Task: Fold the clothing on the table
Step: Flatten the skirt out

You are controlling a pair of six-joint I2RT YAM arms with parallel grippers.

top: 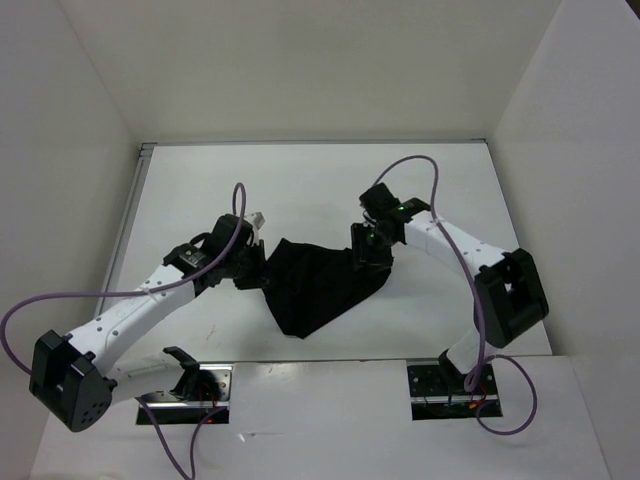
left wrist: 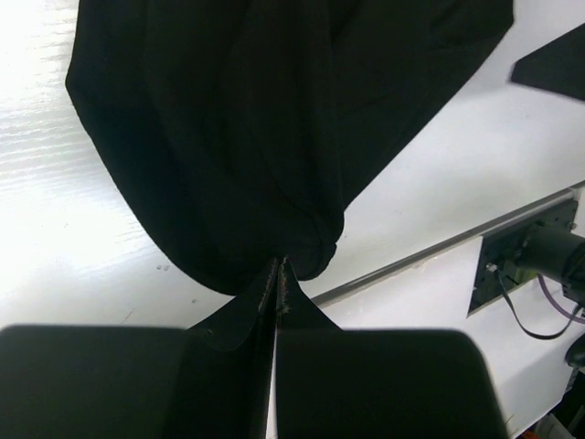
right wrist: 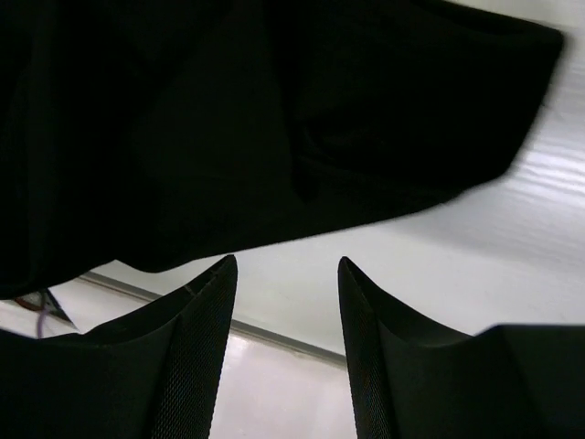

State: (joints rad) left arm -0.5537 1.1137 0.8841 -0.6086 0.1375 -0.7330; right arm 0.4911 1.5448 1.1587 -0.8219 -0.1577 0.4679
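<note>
The black clothing [top: 320,282] lies bunched on the white table [top: 300,190], between the two arms. My left gripper [top: 252,270] is at its left edge, shut on a pinch of the fabric. In the left wrist view the clothing [left wrist: 274,119] hangs from the closed left gripper [left wrist: 279,263]. My right gripper [top: 372,252] is at the cloth's upper right corner. In the right wrist view the right gripper [right wrist: 286,265] stands open with bare table between its fingers, and the clothing [right wrist: 256,119] lies just beyond the tips, not held.
White walls enclose the table on three sides. The metal edge strip [left wrist: 439,247] runs along the near side, with the arm base plates [top: 450,390] beyond it. Purple cables [top: 410,170] loop off both arms.
</note>
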